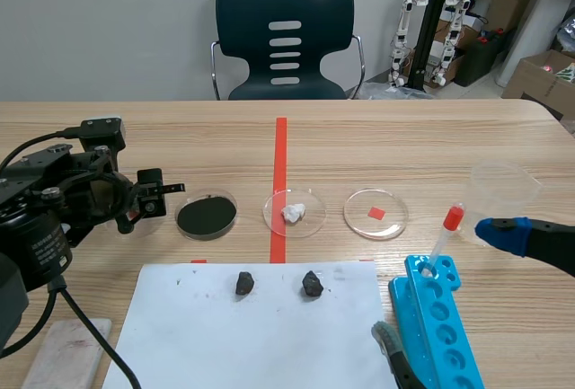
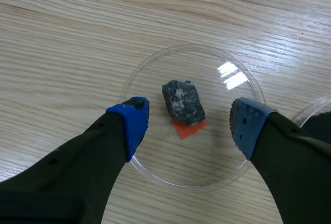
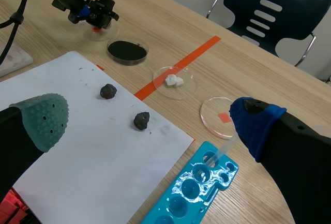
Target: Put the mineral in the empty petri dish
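In the left wrist view a dark grey mineral (image 2: 182, 101) lies in a clear petri dish (image 2: 217, 149), partly over an orange mark. My left gripper (image 2: 189, 123) hangs open just above that dish, one blue pad on each side of the mineral and not touching it. In the scene view this gripper (image 1: 148, 198) is at the table's far left and hides most of the dish. Two more dark minerals (image 1: 244, 283) (image 1: 312, 283) rest on the white paper (image 1: 180, 335). An empty dish (image 1: 375, 214) with an orange mark stands right of the tape. My right gripper (image 3: 150, 118) is open, holding nothing.
A dish of black powder (image 1: 207, 216) and a dish with a white lump (image 1: 294, 212) sit between the outer dishes. A blue tube rack (image 1: 436, 317) holds a red-capped tube (image 1: 446, 236) near the right gripper. A clear cup (image 1: 503, 187) stands at the right.
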